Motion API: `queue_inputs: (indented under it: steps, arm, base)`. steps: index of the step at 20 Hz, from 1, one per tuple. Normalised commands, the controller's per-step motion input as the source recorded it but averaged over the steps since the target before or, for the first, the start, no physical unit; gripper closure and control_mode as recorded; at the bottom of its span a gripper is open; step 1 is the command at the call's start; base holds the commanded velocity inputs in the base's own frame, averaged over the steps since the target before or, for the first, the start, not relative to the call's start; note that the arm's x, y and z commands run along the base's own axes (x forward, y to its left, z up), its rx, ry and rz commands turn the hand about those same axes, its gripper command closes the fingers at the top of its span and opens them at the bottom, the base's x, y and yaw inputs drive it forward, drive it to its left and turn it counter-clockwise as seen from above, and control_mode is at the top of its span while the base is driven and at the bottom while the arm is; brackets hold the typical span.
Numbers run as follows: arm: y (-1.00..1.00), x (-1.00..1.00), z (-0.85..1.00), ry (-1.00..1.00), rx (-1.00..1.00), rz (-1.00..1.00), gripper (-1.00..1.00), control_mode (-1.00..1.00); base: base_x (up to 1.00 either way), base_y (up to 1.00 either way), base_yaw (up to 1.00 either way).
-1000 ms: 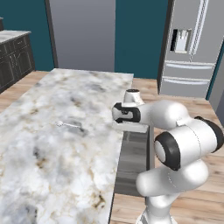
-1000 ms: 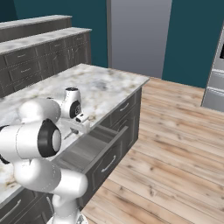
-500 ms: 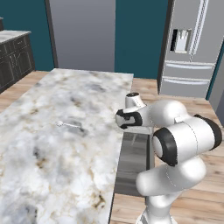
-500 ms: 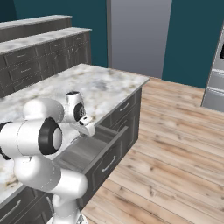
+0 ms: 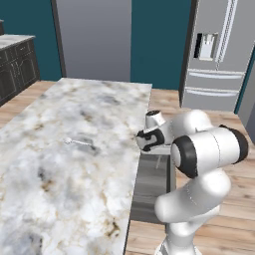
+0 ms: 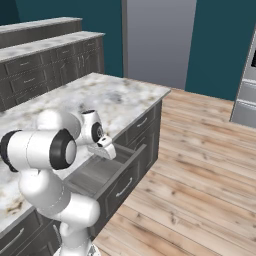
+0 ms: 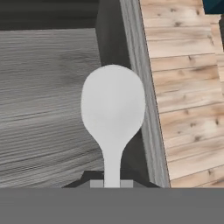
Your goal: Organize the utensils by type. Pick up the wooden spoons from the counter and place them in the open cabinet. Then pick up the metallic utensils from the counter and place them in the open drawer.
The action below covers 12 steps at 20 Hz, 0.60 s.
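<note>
My gripper [image 7: 112,184] is shut on the slim handle of a silver-grey metal spoon [image 7: 113,105], whose oval bowl points away from the hand. The spoon hangs over the open drawer [image 7: 43,92], near its front wall. From the base cameras the gripper [image 5: 144,141] [image 6: 105,148] sits just past the marble counter's [image 5: 60,169] edge, above the grey drawer [image 5: 152,182] [image 6: 95,175]. Another small metallic utensil [image 5: 79,143] lies on the counter, left of the gripper.
A steel fridge [image 5: 214,55] stands at the back right. Dark base units [image 6: 45,70] line the far wall. Wooden floor [image 6: 200,170] spreads out beside the drawer's front with its bar handle [image 6: 124,186].
The hand has swung with the spoon off the counter edge, out and a little down over the open drawer. The utensil on the counter has stayed put.
</note>
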Motion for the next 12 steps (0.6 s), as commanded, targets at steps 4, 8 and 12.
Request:
queue_inputs:
  steps: [4,8,12]
  arm:
    - [-0.29,0.13,-0.13,0.13,0.02,0.0,1.0,-1.0]
    - [-0.11,0.08,-0.25,0.0,0.0,0.0,1.0,-1.0]
    - [-0.05,0.13,-0.23,0.0,0.03,0.0,1.0,-1.0]
  base:
    - [0.0,0.0,0.0]
    - [0.0,0.0,0.0]
    - [0.0,0.0,0.0]
